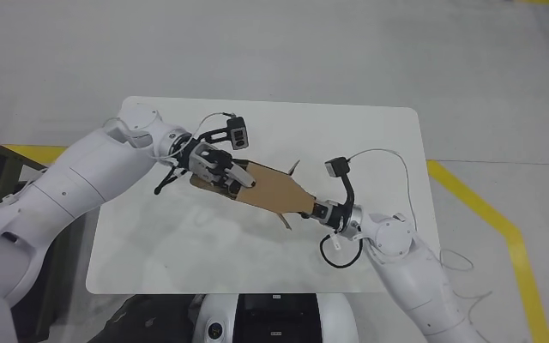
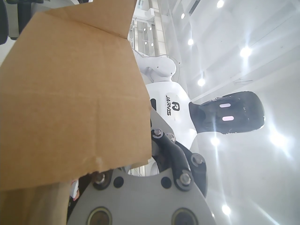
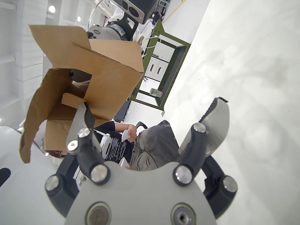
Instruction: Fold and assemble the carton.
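Note:
A brown carton (image 1: 270, 189), partly unfolded with loose flaps, hangs above the middle of the white table (image 1: 369, 137) between my two arms. My left gripper (image 1: 227, 176) is shut on its left end; in the left wrist view the carton (image 2: 70, 94) covers one finger, and the other finger (image 2: 161, 127) lies along its edge. My right gripper (image 1: 316, 210) is at the carton's right end. It stands open (image 3: 150, 114), with one finger (image 3: 80, 118) reaching into the carton's (image 3: 112, 71) open end and the other finger (image 3: 218, 113) free over the table.
The bare tabletop (image 3: 246, 59) spreads around and below the carton. A green-framed cabinet (image 3: 164, 54) stands beyond the table's edge. A cable loop (image 1: 339, 253) hangs by the right wrist. Yellow floor tape (image 1: 489, 214) runs off to the right.

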`<act>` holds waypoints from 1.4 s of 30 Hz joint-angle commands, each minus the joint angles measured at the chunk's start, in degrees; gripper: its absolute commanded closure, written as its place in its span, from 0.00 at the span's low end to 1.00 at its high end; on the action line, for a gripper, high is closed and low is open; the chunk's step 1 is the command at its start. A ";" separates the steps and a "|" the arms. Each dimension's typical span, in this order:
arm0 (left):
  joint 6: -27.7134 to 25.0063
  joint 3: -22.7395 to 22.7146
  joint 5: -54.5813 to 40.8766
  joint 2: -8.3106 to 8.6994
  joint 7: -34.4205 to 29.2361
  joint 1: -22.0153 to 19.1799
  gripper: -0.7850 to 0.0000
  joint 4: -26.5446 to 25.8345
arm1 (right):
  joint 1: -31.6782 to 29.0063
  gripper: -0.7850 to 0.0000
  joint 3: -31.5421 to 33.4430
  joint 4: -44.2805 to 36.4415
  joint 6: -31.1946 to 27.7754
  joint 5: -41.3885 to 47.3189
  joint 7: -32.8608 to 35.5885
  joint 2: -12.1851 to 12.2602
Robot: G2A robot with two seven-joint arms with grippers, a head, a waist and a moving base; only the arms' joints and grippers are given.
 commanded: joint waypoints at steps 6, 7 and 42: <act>-4.64 -1.00 1.29 0.46 0.00 0.40 1.00 -0.23 | -0.05 0.05 -0.83 -0.32 0.08 -0.77 -0.49 0.06; -5.02 -1.13 1.25 0.52 0.00 0.48 1.00 -0.50 | -0.02 0.05 -0.95 -0.32 0.11 -0.89 -0.57 0.06; -5.07 -2.33 -0.11 0.32 0.00 2.95 1.00 -1.30 | 1.29 0.61 -3.12 -1.79 -2.23 0.19 -4.60 -0.06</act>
